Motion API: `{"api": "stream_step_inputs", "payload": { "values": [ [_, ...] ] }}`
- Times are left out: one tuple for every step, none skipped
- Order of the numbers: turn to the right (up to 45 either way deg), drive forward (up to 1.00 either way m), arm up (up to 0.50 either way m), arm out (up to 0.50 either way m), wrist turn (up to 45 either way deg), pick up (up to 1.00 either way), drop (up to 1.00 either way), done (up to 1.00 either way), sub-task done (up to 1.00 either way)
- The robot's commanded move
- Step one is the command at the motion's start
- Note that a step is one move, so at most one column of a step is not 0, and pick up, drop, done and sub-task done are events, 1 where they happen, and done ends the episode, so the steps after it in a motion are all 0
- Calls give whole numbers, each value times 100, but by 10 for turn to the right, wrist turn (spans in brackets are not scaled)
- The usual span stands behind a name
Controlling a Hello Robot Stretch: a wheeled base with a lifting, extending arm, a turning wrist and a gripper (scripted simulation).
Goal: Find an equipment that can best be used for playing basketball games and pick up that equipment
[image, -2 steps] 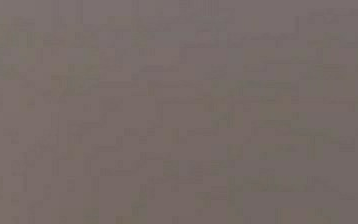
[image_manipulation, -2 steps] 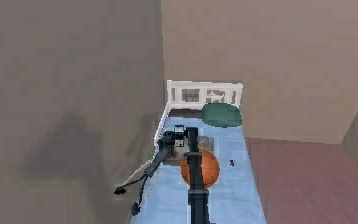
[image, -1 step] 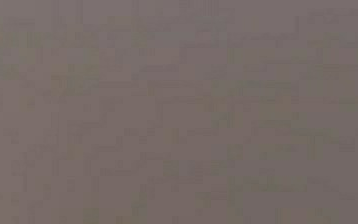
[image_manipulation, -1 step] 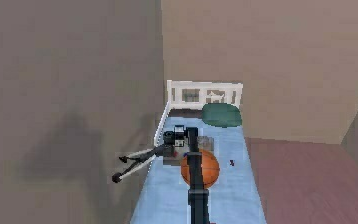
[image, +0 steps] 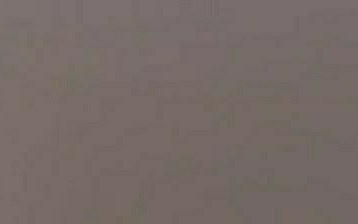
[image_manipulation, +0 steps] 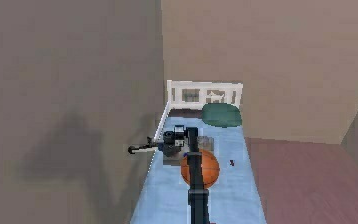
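The dark arm bar (image_manipulation: 195,195) rises nearest, from the near edge of the arm side view. The orange basketball (image_manipulation: 207,170) lies on the pale blue bed (image_manipulation: 237,195), partly behind the bar. The gripper (image_manipulation: 137,150) is left of the ball and slightly farther. Its thin fingers (image_manipulation: 144,149) point left against bare wall (image_manipulation: 67,100) and hold nothing. A green pillow (image_manipulation: 223,115) lies by the white headboard (image_manipulation: 187,92) at the far end. The forward view looks onto a plain grey-brown surface (image: 179,112).
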Motion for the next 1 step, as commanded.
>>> {"api": "stream_step_inputs", "payload": {
  "values": [
    [0, 0, 0, 0, 450, 0, 0, 0, 0]
  ]
}}
